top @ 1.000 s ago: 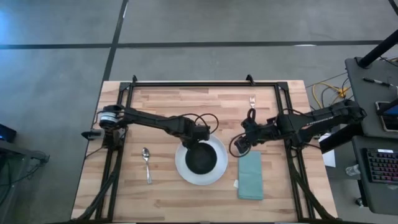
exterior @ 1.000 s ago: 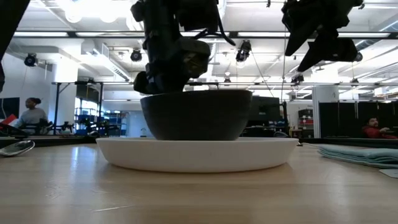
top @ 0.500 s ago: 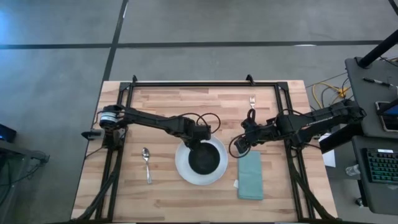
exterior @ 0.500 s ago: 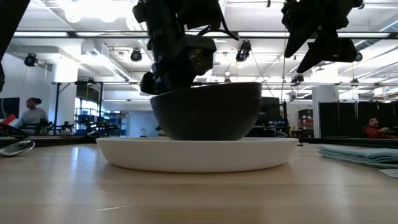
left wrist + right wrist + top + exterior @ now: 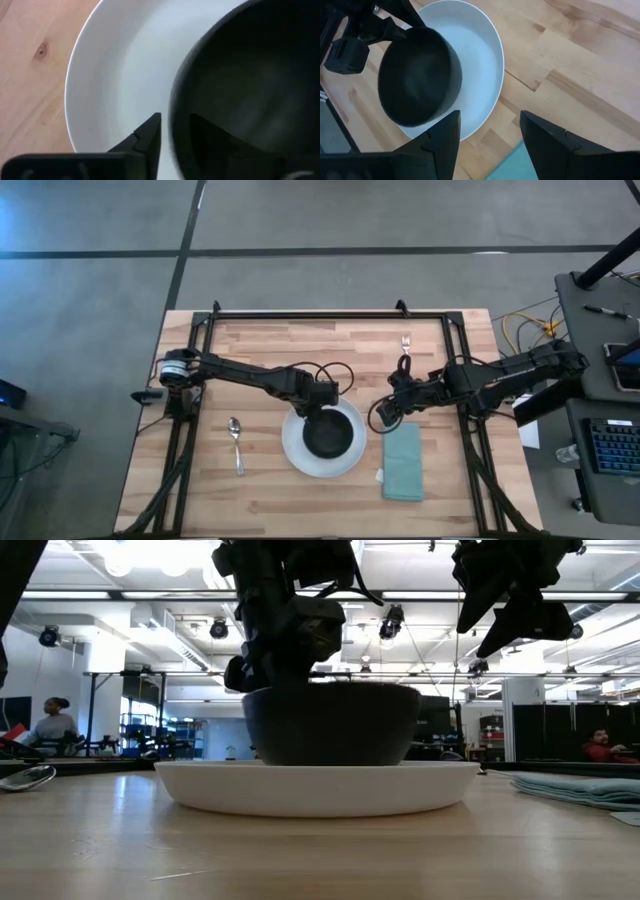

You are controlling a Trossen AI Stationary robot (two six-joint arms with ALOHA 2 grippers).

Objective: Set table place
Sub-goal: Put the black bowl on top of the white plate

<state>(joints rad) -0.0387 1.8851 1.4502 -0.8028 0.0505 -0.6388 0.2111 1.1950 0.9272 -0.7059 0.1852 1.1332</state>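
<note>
A black bowl (image 5: 330,436) stands level in the round white plate (image 5: 291,452) at the table's middle. My left gripper (image 5: 316,414) is letting go of the bowl's far-left rim, its fingers open on either side of it (image 5: 175,119). My right gripper (image 5: 386,412) hangs open above bare wood, between the plate and the folded teal napkin (image 5: 403,464). The napkin lies flat to the right of the plate. A silver spoon (image 5: 236,444) lies left of the plate. The fork (image 5: 405,343) lies at the far right, its handle end under my right arm. My left gripper stands astride the bowl's far-left rim (image 5: 176,105), pointing steeply down, one finger inside the bowl and one outside. A strip of white plate shows between the outer finger (image 5: 150,137) and the bowl's wall. Whether the inner finger touches, I cannot tell.
A thin black frame (image 5: 310,313) runs along the table's far edge and down both sides. A desk with a keyboard (image 5: 610,445) stands off the right edge. In the low view people sit in the room behind (image 5: 45,725) (image 5: 600,747). Bare wood lies at the far left.
The bowl has slid a little toward the table's right edge on the plate. Half a second ago it was tipped, its right side raised. Now it stands level, bottom on the plate. Both arms have kept their places.
</note>
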